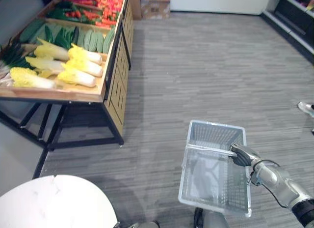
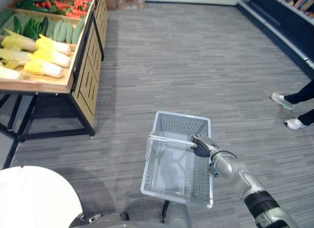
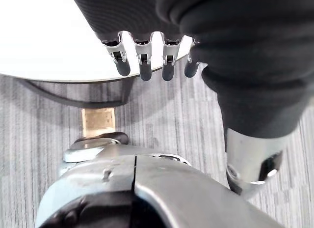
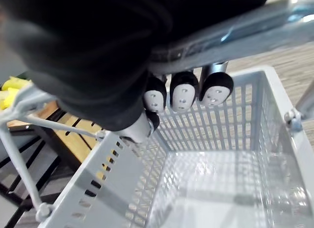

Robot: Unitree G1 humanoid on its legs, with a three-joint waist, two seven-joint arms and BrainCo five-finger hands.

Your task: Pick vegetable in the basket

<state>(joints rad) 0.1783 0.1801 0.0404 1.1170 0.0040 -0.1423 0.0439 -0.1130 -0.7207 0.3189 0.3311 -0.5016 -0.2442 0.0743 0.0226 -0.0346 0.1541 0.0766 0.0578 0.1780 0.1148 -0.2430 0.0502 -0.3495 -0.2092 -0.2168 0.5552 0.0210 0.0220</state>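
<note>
A pale grey plastic basket (image 1: 214, 176) hangs above the floor in front of me, with nothing inside it. My right hand (image 1: 241, 155) is curled round its metal handle (image 4: 235, 34), fingers (image 4: 182, 92) wrapped under the bar. Vegetables lie on a wooden stand (image 1: 73, 94) at the left: yellow-white cabbages (image 1: 73, 66) nearest, green cucumbers (image 1: 93, 40) behind them, red peppers (image 1: 105, 7) farther back. My left hand (image 3: 147, 61) hangs low by a white round table, its fingers straight and holding nothing.
A white round table (image 1: 54, 203) stands at the lower left. A cardboard box (image 1: 154, 6) sits at the far end of the stand. A person's shoes (image 2: 287, 112) show at the right. Dark shelving (image 1: 294, 16) runs along the far right wall.
</note>
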